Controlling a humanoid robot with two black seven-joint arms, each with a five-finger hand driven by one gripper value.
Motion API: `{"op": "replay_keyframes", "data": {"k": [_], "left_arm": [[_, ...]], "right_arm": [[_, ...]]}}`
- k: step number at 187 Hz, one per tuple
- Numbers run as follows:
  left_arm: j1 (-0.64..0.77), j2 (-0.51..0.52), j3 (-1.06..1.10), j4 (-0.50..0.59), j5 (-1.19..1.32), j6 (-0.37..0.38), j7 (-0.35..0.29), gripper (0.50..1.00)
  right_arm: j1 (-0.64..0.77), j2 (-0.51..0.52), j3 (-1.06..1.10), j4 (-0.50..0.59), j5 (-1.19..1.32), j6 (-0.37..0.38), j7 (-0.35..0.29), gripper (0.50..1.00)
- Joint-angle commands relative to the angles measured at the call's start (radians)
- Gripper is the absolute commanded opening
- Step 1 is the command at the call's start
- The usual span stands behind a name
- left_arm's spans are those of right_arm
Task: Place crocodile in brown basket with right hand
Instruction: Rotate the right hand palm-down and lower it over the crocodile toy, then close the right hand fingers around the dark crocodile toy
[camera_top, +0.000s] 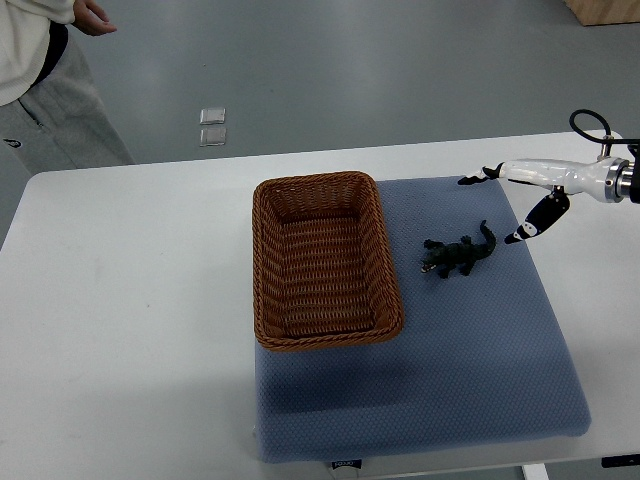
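A small dark green toy crocodile (458, 254) lies on the blue mat (470, 350), just right of the brown wicker basket (268, 262). The basket holds nothing and sits on the mat's left part. My right hand (500, 205) reaches in from the right edge, white with black fingertips (527, 228). Its fingers are spread and hold nothing. One fingertip hovers close to the crocodile's tail, apart from it. The left arm does not show.
The mat lies on a white table (120, 300). A person (40, 70) stands beyond the table's far left corner. Two small square plates (212, 127) are set in the grey floor behind the table.
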Motion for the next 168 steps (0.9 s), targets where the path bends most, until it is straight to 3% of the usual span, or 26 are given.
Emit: {"op": "replay_keyframes", "data": {"k": [1,101,168], "left_arm": [[0.000,0.000,0.000,0.000,0.000,0.000,0.000,1.000],[0.000,0.000,0.000,0.000,0.000,0.000,0.000,1.000],[0.000,0.000,0.000,0.000,0.000,0.000,0.000,1.000]], "right_arm": [[-0.003,0.010,-0.008,0.011,0.000,-0.001,0.000,0.934],[-0.073,0.096,-0.037,-0.021,-0.017,-0.149,0.000,0.932],[-0.080,0.112,-0.051,-0.045,-0.031,-0.186,0.000,0.930]]}}
